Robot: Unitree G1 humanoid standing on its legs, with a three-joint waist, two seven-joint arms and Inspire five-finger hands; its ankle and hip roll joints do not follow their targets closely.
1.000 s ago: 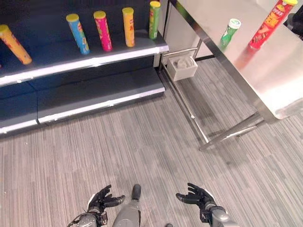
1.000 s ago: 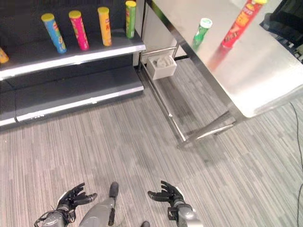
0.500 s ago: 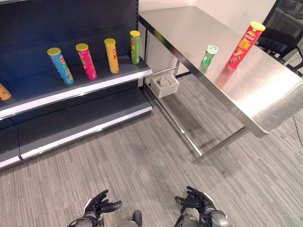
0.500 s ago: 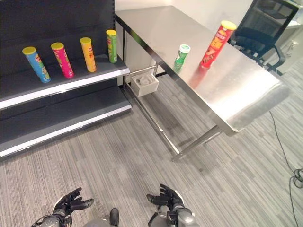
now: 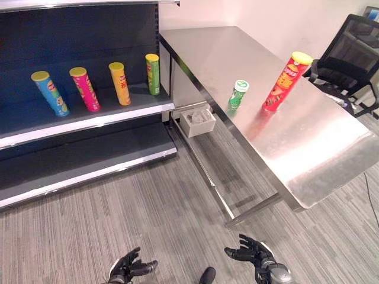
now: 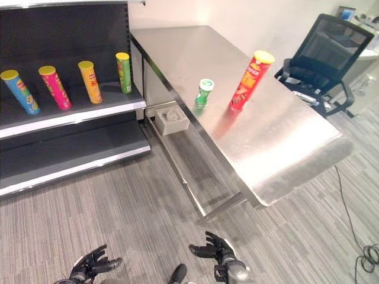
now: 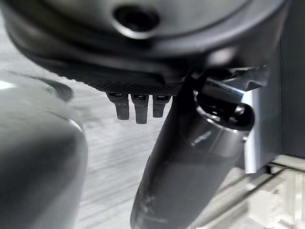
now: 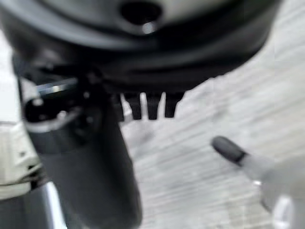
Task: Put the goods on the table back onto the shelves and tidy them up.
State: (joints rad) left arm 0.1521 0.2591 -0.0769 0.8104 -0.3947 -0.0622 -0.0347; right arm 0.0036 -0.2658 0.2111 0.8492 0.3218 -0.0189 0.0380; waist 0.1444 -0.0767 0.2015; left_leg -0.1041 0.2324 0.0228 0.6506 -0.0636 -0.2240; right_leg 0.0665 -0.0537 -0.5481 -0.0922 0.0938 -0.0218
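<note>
Shelving is partly done; two goods are waiting on the table.
Four cans [image 5: 122,83] are standing shelved; the red can [image 5: 283,82] and green can [image 5: 237,94] are being left on the table [image 5: 308,148], while the left hand [image 5: 127,268] and right hand [image 5: 254,253] are being held low, relaxed and empty.

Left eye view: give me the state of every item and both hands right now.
Red can: upright on the steel table.
Green can: upright on the table.
Four cans: standing on the shelf.
White bin: under the table.
Left hand: open, empty.
Right hand: open, empty.
</note>
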